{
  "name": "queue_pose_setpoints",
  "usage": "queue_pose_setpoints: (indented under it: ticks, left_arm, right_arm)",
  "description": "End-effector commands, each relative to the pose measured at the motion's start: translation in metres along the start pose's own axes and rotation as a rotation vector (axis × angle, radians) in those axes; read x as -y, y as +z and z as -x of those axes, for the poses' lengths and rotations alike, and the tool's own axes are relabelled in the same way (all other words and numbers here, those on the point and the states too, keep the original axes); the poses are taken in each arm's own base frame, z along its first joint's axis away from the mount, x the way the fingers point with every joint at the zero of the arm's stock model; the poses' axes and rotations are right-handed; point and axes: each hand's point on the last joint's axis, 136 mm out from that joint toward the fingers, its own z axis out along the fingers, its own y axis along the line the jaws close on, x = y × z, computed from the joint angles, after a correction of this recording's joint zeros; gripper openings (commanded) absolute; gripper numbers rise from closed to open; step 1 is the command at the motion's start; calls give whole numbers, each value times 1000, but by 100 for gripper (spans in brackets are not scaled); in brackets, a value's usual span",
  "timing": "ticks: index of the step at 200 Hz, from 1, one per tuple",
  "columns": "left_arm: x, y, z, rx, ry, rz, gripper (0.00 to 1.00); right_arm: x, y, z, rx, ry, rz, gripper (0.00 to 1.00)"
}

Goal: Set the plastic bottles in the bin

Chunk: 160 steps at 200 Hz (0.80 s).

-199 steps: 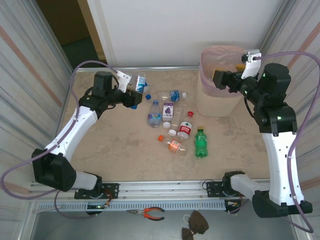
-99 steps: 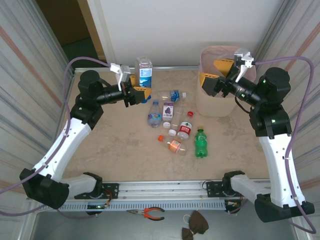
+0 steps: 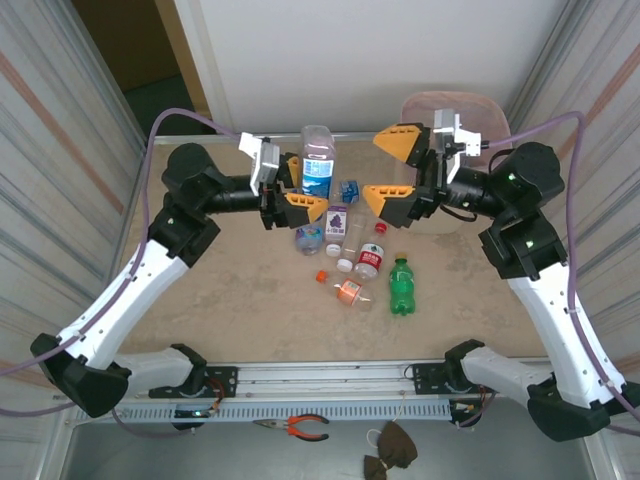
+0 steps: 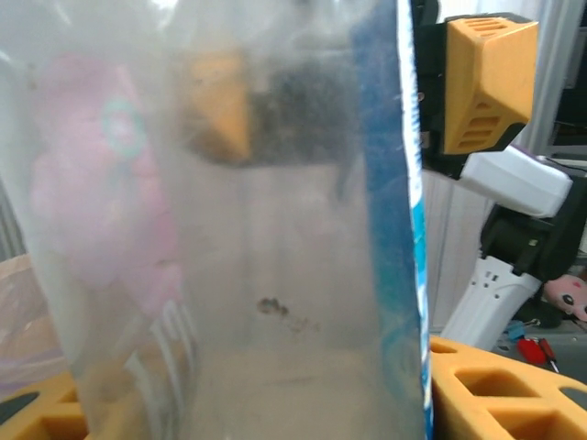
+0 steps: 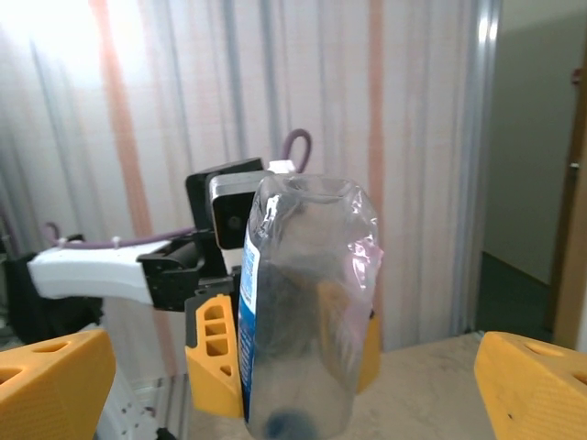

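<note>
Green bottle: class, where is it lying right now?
In the top view, the green bottle lies right of centre, just right of the red-labelled bottle, at the cluster's near edge.

Both arms, the left arm (image 3: 130,290) and the right arm (image 3: 548,312), have white links joined by black motor housings, with black bases on the aluminium rail (image 3: 330,375). A lilac cable (image 3: 190,112) loops along each. The jaws are orange blocks with ribbed cut-outs, behind white camera brackets.

Left gripper (image 5: 292,356) grips a clear bottle (image 5: 307,275); right jaws stand wide
</note>
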Motion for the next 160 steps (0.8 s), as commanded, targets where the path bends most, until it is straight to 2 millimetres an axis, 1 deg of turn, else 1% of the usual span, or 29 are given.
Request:
queue_pose_setpoints:
  ticks: [1, 20, 38, 91, 127, 160]
  left_arm:
    - [23, 1, 27, 53, 110, -56, 56]
    - [34, 7, 29, 59, 129, -85, 56]
    - [39, 10, 32, 66, 140, -93, 56]
    - [41, 14, 31, 63, 147, -85, 56]
    - [40, 15, 29, 60, 144, -84, 56]
    - [41, 15, 29, 59, 146, -83, 56]
  right_arm:
    - [-15, 8, 4, 22, -38, 70, 99]
    - [-19, 14, 2, 18, -44, 84, 99]
    - [-20, 19, 0, 11, -39, 91, 99]
    - [-27, 33, -17, -31, -4, 148, 100]
    - [-33, 39, -27, -52, 0, 177, 93]
    - [-36, 41, -29, -55, -10, 188, 86]
